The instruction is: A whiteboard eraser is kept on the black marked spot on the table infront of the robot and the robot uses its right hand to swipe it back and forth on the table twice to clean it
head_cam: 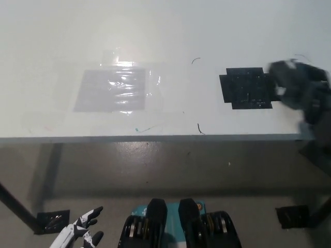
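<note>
My black right hand (302,88) is at the far right of the white table (170,31), just right of the black marked spot (247,88). It is blurred by motion. A dark grey whiteboard eraser (283,76) shows at its front, and the hand is shut on it. The eraser lies against the right edge of the black spot, low on the table top. My white left hand (80,233) rests at the lower left, below the table edge, with its fingers apart and nothing in it.
A shiny taped grey rectangle (111,90) lies on the table's left half. Small pen marks (200,128) sit near the front edge (155,138). Under the table, black tape squares (51,221) lie on the floor.
</note>
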Robot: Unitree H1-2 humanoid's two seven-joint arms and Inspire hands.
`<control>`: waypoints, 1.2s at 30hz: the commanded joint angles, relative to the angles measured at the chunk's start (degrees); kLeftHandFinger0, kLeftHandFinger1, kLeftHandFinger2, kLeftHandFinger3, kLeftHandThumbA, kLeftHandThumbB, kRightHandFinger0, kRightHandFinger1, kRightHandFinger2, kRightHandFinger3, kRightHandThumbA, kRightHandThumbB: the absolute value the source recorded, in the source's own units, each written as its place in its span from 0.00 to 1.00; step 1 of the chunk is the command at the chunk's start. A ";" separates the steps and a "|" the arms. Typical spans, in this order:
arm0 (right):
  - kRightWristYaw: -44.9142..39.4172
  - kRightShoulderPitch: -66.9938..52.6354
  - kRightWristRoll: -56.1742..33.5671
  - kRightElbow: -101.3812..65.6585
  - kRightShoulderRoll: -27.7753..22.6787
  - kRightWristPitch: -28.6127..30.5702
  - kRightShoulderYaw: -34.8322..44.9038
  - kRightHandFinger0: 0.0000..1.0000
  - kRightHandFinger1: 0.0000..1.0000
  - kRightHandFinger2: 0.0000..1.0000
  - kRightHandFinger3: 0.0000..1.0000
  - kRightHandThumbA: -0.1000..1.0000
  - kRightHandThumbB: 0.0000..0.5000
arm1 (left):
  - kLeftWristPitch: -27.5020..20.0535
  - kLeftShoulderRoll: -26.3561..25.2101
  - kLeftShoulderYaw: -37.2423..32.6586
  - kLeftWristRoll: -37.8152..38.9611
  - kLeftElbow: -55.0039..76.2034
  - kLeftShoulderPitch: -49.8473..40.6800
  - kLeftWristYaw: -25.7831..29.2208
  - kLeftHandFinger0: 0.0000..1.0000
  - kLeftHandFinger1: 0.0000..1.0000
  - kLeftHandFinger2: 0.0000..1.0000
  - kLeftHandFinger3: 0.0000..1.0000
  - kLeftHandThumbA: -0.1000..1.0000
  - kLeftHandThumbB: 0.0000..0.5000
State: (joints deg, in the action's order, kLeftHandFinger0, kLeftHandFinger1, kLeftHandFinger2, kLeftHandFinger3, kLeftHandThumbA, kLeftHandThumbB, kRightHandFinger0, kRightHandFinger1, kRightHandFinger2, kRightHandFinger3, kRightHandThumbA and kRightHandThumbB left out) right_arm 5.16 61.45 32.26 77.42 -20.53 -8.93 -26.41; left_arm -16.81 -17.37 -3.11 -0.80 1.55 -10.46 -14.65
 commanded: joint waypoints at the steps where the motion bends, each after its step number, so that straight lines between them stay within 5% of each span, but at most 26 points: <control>1: -0.56 -2.82 -0.92 0.03 -5.36 -1.70 0.94 0.18 0.38 0.71 1.00 0.00 0.43 | -0.04 -1.05 0.27 -0.13 1.39 -0.15 -0.20 1.00 1.00 1.00 1.00 0.79 1.00; 4: -0.43 -4.04 -1.00 -1.99 -6.49 -2.43 1.24 0.19 0.39 0.81 1.00 0.00 0.53 | -0.21 -1.22 0.14 0.11 1.23 -0.17 -0.51 1.00 1.00 1.00 1.00 0.78 1.00; 6: -0.31 -4.09 -0.49 -1.48 -6.61 -2.64 0.71 0.15 0.32 0.65 1.00 0.00 0.53 | -0.05 -1.10 0.02 0.36 1.25 -0.38 -0.64 1.00 1.00 1.00 1.00 0.78 1.00; 9: -1.19 -3.90 -0.64 -2.19 -6.37 -3.07 0.84 0.15 0.34 0.68 1.00 0.00 0.53 | -0.13 -1.07 -0.05 -0.05 1.23 -0.40 -0.48 1.00 1.00 1.00 1.00 0.78 1.00; 10: -1.02 -3.99 -0.98 -2.60 -6.24 -2.55 1.19 0.22 0.42 0.72 1.00 0.00 0.56 | -0.33 -1.05 -0.07 -0.17 1.08 -0.36 -0.42 1.00 1.00 1.00 1.00 0.78 1.00; 11: -1.25 -3.75 -1.04 -2.49 -5.89 -2.25 1.17 0.36 0.58 0.87 1.00 0.00 0.57 | -0.38 -1.02 -0.06 -0.42 1.05 -0.34 -0.30 1.00 1.00 1.00 1.00 0.79 1.00; 13: -1.28 -3.31 -1.15 -2.16 -5.01 -2.25 1.20 0.44 0.66 0.95 1.00 0.00 0.47 | -0.57 -1.03 -0.06 -0.33 0.78 -0.27 -0.33 1.00 1.00 1.00 1.00 0.79 1.00; 15: -1.19 -2.08 -2.09 -1.23 -3.11 -2.41 2.00 0.40 0.58 0.81 1.00 0.00 0.40 | -0.17 -1.10 0.01 0.20 0.95 -0.15 -0.54 1.00 1.00 1.00 1.00 0.78 1.00; 18: -1.89 -0.65 -1.52 -1.16 -0.29 -2.55 1.34 0.37 0.51 0.69 1.00 0.00 0.44 | -0.08 -1.18 0.00 -0.13 0.98 -0.11 -0.48 1.00 1.00 1.00 1.00 0.79 1.00; 19: -2.60 0.62 -0.98 -0.54 1.57 -3.84 0.71 0.50 0.66 0.81 1.00 0.00 0.54 | -0.15 -1.04 -0.02 -0.13 0.96 -0.18 -0.41 1.00 1.00 1.00 1.00 0.79 1.00; 22: -3.46 2.98 -0.47 -0.45 6.76 -5.05 -0.07 0.32 0.50 0.68 1.00 0.00 0.48 | 0.20 -0.87 -0.03 -0.16 1.20 -0.25 -0.30 1.00 1.00 1.00 1.00 0.78 1.00; 26: -3.14 5.39 -0.41 -0.46 12.85 -3.89 -0.53 0.31 0.46 0.61 1.00 0.00 0.46 | -0.25 -0.79 -0.02 -0.42 0.90 0.21 -0.15 1.00 1.00 1.00 1.00 0.77 1.00; 27: -3.14 6.14 -0.43 -0.77 15.13 -4.13 -0.68 0.23 0.42 0.57 1.00 0.00 0.45 | -0.02 -0.83 -0.09 -0.42 1.03 0.30 -0.24 1.00 1.00 1.00 1.00 0.78 1.00; 31: -4.01 7.44 -0.25 -1.43 18.86 -3.85 -1.30 0.37 0.56 0.67 0.97 0.00 0.40 | 0.74 -0.83 -0.06 -0.16 1.39 0.38 -0.31 1.00 1.00 1.00 1.00 0.77 1.00; 34: -3.78 7.26 -0.18 -2.05 19.52 -3.59 -1.55 0.41 0.58 0.68 0.93 0.00 0.39 | 0.81 -1.07 0.05 0.28 1.61 0.41 -0.55 1.00 1.00 1.00 1.00 0.76 1.00; 36: -3.70 7.15 -0.43 -1.85 19.32 -3.81 -1.31 0.34 0.52 0.66 1.00 0.00 0.37 | 0.82 -1.28 0.10 0.12 1.87 0.34 -0.60 1.00 1.00 1.00 1.00 0.76 1.00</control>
State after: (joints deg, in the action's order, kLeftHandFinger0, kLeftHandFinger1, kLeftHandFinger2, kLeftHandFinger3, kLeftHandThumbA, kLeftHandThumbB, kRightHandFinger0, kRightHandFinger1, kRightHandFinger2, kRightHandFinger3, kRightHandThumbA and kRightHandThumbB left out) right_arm 4.41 66.58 32.70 76.33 -3.16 -14.20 -27.68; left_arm -16.42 -17.37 -3.29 -0.91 1.57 -9.86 -14.81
